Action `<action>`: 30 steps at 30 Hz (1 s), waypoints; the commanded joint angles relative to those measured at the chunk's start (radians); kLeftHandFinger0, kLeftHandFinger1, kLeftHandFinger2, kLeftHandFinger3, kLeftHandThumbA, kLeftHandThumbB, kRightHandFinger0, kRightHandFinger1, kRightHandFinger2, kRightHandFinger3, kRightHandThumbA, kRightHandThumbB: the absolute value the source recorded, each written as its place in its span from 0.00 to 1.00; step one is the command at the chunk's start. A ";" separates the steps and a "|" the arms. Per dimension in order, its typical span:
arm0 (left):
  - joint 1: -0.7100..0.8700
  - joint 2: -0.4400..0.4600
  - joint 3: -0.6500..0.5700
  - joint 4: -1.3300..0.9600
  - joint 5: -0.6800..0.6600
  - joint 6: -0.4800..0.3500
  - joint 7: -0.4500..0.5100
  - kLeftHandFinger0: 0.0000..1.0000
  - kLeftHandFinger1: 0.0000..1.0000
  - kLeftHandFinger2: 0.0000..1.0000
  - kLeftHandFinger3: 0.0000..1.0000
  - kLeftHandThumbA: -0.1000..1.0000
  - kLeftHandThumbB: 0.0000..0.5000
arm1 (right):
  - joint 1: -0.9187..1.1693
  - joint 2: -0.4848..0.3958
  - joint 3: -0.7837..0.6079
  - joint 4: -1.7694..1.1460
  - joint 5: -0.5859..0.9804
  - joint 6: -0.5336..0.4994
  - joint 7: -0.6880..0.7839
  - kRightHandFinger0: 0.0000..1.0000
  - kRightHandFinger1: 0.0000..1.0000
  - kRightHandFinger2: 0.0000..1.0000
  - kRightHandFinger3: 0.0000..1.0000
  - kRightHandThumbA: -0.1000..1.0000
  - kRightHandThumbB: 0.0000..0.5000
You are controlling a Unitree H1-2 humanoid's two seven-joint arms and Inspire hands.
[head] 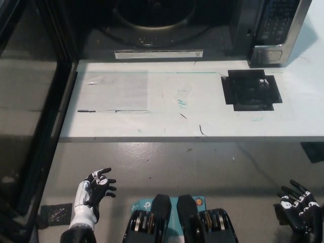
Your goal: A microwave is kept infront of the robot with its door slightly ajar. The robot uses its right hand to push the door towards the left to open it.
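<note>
The microwave (pixel 167 30) stands at the far edge of a white table (pixel 152 121), and its cavity is open to the view, with the round turntable (pixel 152 12) dark inside. The control panel (pixel 276 23) sits at the right end of the microwave, inside a silver frame. The door (pixel 28 111) is swung out wide on the left side; its dark glass panel reaches from the top of the picture down past the near edge of the table and shows grey reflections. The table surface is pale and worn, with thin scratches, some faint green marks and a long dark line near its left part. A square patch of black tape (pixel 251 89) lies on the table, just in front of the control panel. Under the table edge the floor (pixel 202 167) is grey concrete, and a thin cable runs over it on the right. The left hand (pixel 96 190) rests low at the lower left, above the floor, with its fingers spread and nothing in it. The right hand (pixel 298 205) is at the lower right corner, also with its fingers apart and empty, well apart from the door.
</note>
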 commanded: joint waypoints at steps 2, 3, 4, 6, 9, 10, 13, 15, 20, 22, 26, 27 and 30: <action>-0.022 -0.001 -0.002 -0.023 -0.007 -0.022 0.016 0.32 0.33 0.38 0.55 0.16 0.06 | -0.018 0.003 0.003 -0.038 0.010 -0.022 0.003 0.39 0.53 0.56 0.68 0.55 0.44; -0.020 -0.004 0.002 -0.030 -0.012 -0.015 0.018 0.30 0.31 0.37 0.54 0.15 0.07 | -0.017 0.002 0.005 -0.040 0.008 -0.021 0.003 0.39 0.54 0.56 0.69 0.54 0.43; -0.020 -0.005 0.003 -0.032 -0.013 -0.014 0.019 0.30 0.31 0.36 0.54 0.15 0.07 | -0.016 0.002 0.005 -0.040 0.007 -0.022 0.003 0.40 0.54 0.56 0.69 0.54 0.42; -0.020 -0.007 0.006 -0.036 -0.014 -0.005 0.024 0.27 0.29 0.36 0.53 0.14 0.06 | -0.016 0.003 0.007 -0.042 0.001 -0.022 0.000 0.41 0.55 0.57 0.70 0.53 0.40; -0.024 -0.006 0.006 -0.025 -0.012 -0.022 0.020 0.29 0.31 0.36 0.54 0.14 0.05 | -0.024 -0.002 0.008 -0.049 0.002 -0.003 0.000 0.41 0.55 0.57 0.71 0.54 0.40; -0.024 -0.006 0.006 -0.025 -0.012 -0.022 0.019 0.29 0.31 0.37 0.54 0.14 0.05 | -0.024 -0.002 0.009 -0.049 0.002 -0.003 0.001 0.41 0.55 0.57 0.71 0.54 0.40; -0.024 -0.005 0.004 -0.025 -0.008 -0.022 0.022 0.29 0.31 0.37 0.54 0.15 0.04 | -0.024 -0.002 0.009 -0.049 0.004 -0.006 0.001 0.42 0.55 0.57 0.71 0.55 0.44; -0.020 -0.006 0.003 -0.029 -0.005 -0.018 0.025 0.30 0.31 0.37 0.54 0.15 0.04 | -0.021 -0.001 0.009 -0.048 0.005 -0.005 0.002 0.42 0.55 0.57 0.71 0.54 0.43; -0.023 0.000 -0.001 -0.009 -0.002 -0.037 0.022 0.31 0.32 0.37 0.54 0.17 0.06 | -0.017 0.000 0.011 -0.063 0.006 0.008 0.002 0.43 0.56 0.58 0.71 0.54 0.43; -0.019 -0.002 -0.001 -0.020 -0.003 -0.029 0.024 0.30 0.31 0.37 0.54 0.16 0.06 | -0.013 -0.003 0.016 -0.068 0.002 0.005 0.007 0.44 0.57 0.60 0.72 0.54 0.39; -0.016 -0.005 0.001 -0.029 -0.006 -0.019 0.028 0.31 0.31 0.37 0.55 0.16 0.06 | -0.012 -0.007 0.020 -0.059 0.001 -0.008 0.013 0.44 0.57 0.60 0.72 0.54 0.39; -0.020 -0.005 0.001 -0.025 -0.009 -0.020 0.026 0.31 0.31 0.37 0.55 0.16 0.05 | -0.013 -0.008 0.020 -0.058 -0.003 -0.011 0.012 0.44 0.58 0.60 0.73 0.54 0.39; -0.021 -0.006 0.003 -0.025 -0.014 -0.018 0.023 0.32 0.32 0.36 0.54 0.16 0.05 | -0.011 -0.005 0.021 -0.061 -0.001 -0.006 0.008 0.43 0.57 0.60 0.75 0.53 0.39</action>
